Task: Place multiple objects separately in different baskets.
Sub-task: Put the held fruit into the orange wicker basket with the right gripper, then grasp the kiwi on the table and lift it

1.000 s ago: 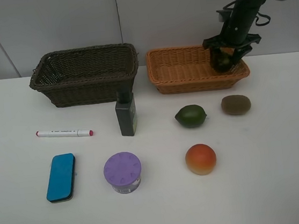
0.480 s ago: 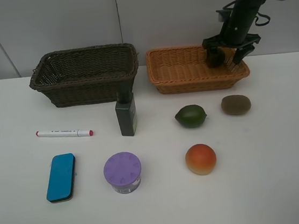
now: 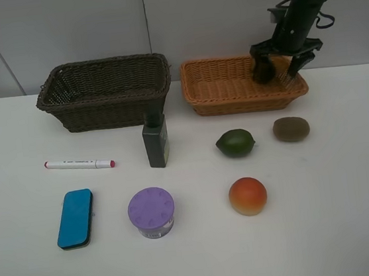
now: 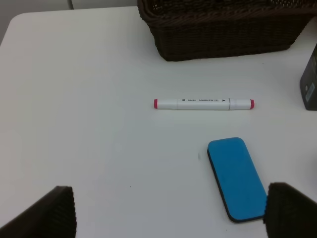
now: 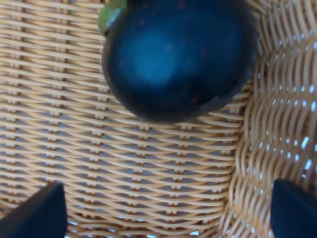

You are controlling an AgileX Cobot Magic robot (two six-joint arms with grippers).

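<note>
Released mangosteen (image 5: pixel 178 59) rests in basket (image 5: pixel 148 173); right jaws wide.

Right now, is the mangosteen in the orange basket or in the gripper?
In the basket. The right wrist view shows the mangosteen resting on the weave, the right gripper open and clear of it.
</note>
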